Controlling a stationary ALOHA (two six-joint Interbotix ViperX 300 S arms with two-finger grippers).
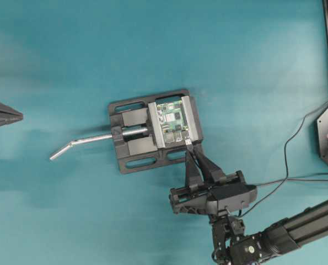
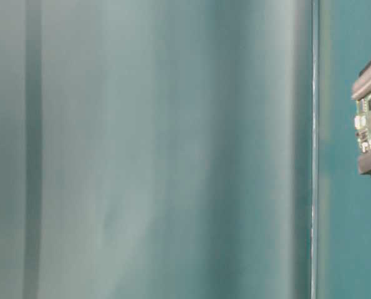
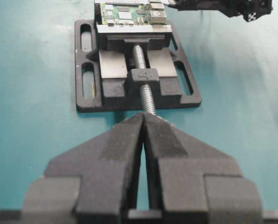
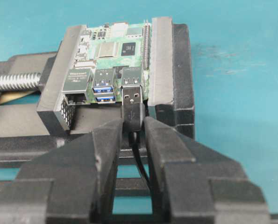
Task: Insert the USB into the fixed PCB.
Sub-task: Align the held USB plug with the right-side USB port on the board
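Right now, right jaws pinching USB, plug tip at fixed PCB port, left jaws closed, empty.

Robotics laboratory bench: teal work surface, bolted-down black vise, two fixed manipulator arms.

The vise looks like matte black plastic or cast metal, its screw shiny threaded steel. PCB is glossy green, USB bright metal, tabletop smooth matte teal.
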